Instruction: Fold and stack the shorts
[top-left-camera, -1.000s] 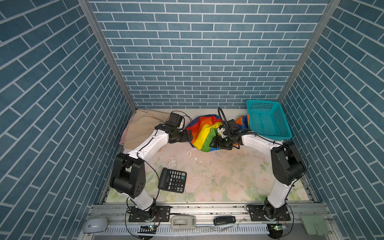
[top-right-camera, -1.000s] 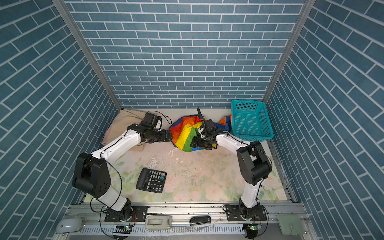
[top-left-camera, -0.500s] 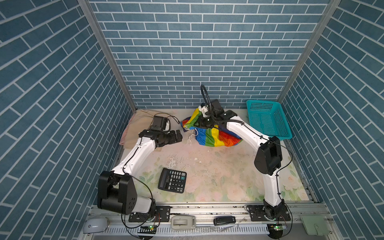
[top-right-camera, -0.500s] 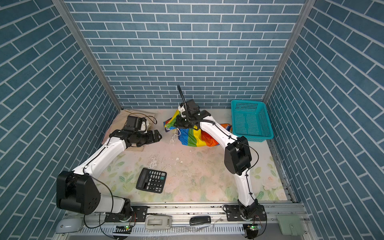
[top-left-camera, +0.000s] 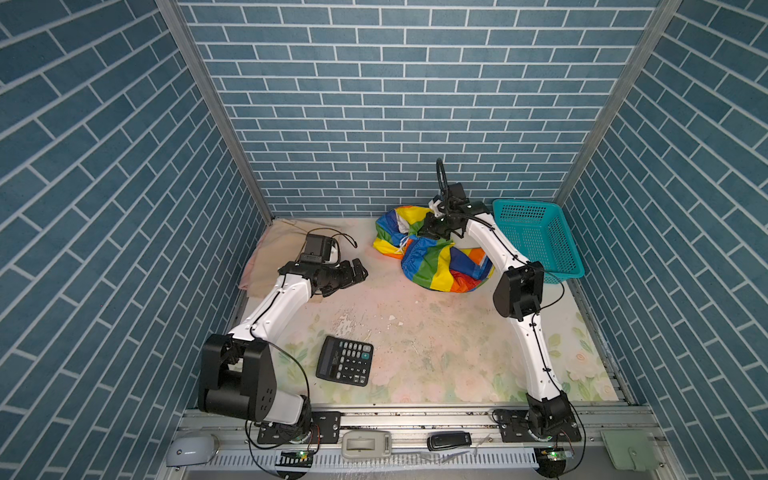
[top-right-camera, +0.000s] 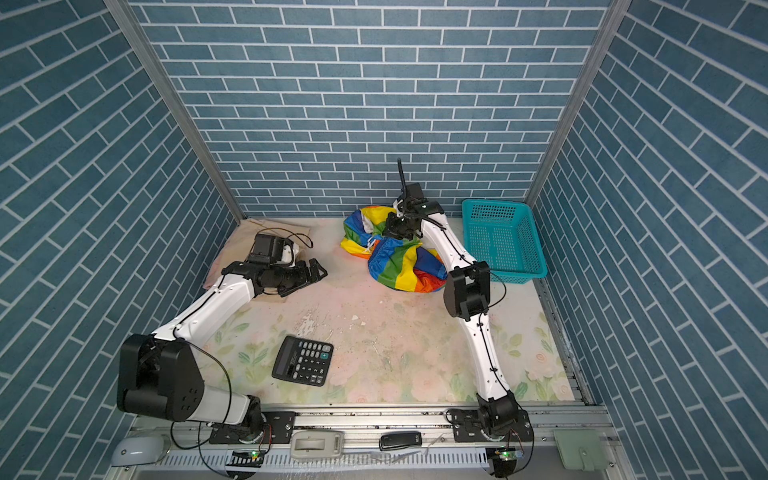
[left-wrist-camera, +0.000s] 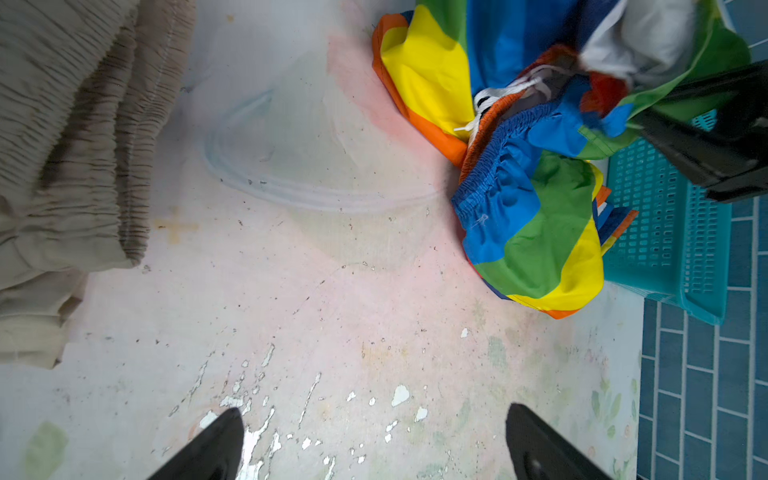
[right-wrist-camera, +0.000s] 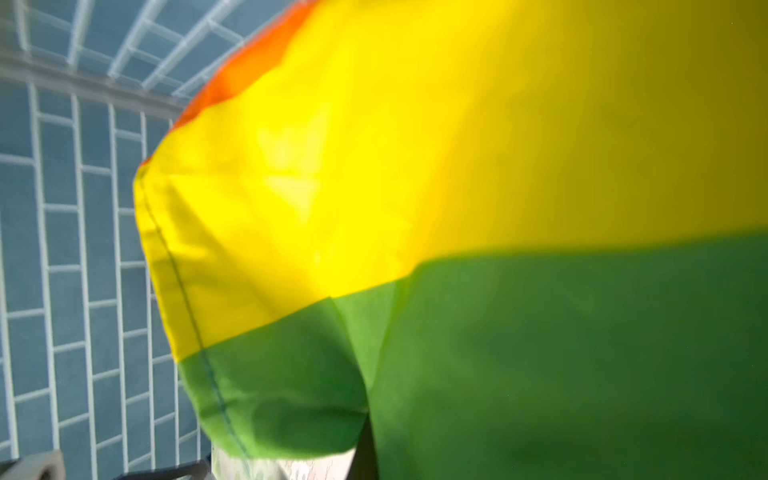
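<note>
Blurred rainbow shorts (right-wrist-camera: 457, 208) hide right jaws.

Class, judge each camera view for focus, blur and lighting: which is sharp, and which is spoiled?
Right wrist view: the rainbow shorts fill the frame, close and out of focus. Left wrist view: flecks on the table are crisp, and the beige shorts are slightly smeared. Both top views: sharp, evenly lit, soft shadows only.

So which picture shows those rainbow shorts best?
The left wrist view: the rainbow shorts lie close and sharp, with the blue elastic waistband and white drawstring plain. Both top views show the shorts whole but small, partly behind the right arm. The right wrist view shows only blurred yellow and green cloth.
</note>
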